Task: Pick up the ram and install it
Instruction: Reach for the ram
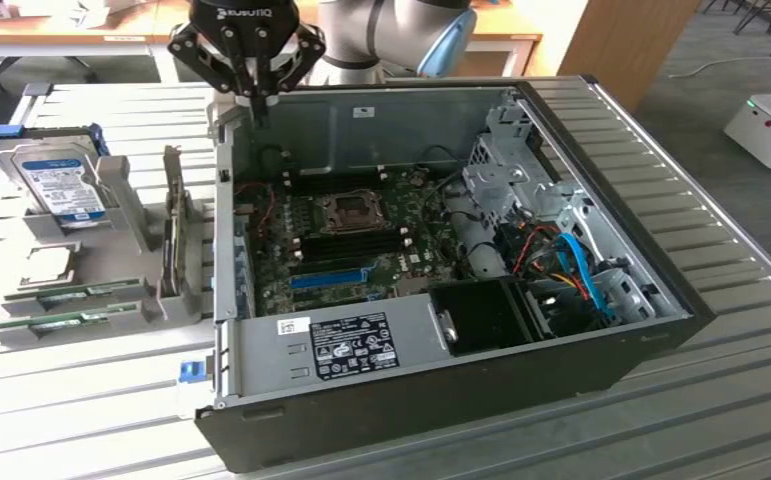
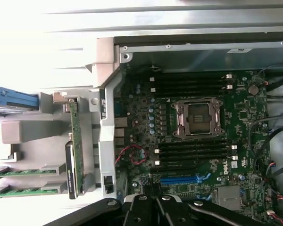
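Two ram sticks, thin green boards, lie side by side in a grey holder at the exterior view's left (image 1: 85, 292) (image 1: 65, 322); the wrist view shows them too (image 2: 28, 170) (image 2: 23, 191). My gripper (image 1: 262, 98) hangs high over the far left corner of the open computer case (image 1: 236, 330), shut with nothing in it. Its black fingers (image 2: 146, 207) meet above the motherboard (image 2: 141, 108). Black memory slots (image 2: 193, 150) lie on both sides of the CPU socket (image 2: 198, 117), with no stick in them.
The grey holder (image 1: 118, 215) also carries a silver hard drive with a blue label (image 1: 62, 185) and an upright card (image 1: 174, 225). A blue slot (image 1: 328, 277) lies on the motherboard. Drive cages and cables (image 1: 559, 260) fill the case's right side.
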`<state>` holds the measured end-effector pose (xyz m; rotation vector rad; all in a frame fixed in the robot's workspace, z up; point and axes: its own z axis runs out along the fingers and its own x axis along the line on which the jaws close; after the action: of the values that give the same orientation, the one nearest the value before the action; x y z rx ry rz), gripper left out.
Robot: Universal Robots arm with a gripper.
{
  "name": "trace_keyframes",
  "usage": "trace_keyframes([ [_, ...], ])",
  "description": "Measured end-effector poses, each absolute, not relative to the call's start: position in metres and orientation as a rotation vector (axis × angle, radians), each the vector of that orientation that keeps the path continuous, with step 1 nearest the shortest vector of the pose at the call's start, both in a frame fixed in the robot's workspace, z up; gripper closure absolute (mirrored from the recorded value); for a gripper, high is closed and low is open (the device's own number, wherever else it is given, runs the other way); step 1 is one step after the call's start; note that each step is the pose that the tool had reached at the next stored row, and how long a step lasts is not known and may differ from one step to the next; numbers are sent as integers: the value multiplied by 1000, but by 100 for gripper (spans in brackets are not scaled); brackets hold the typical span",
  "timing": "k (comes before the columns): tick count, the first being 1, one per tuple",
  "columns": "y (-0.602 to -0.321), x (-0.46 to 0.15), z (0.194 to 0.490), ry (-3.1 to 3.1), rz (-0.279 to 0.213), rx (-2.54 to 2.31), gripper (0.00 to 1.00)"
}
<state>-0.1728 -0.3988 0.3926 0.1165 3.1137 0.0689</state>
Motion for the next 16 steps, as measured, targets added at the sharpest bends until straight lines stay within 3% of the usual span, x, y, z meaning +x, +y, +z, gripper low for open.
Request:
trace_keyframes([
  [16,-399,-199,391,3114,69,117,89],
])
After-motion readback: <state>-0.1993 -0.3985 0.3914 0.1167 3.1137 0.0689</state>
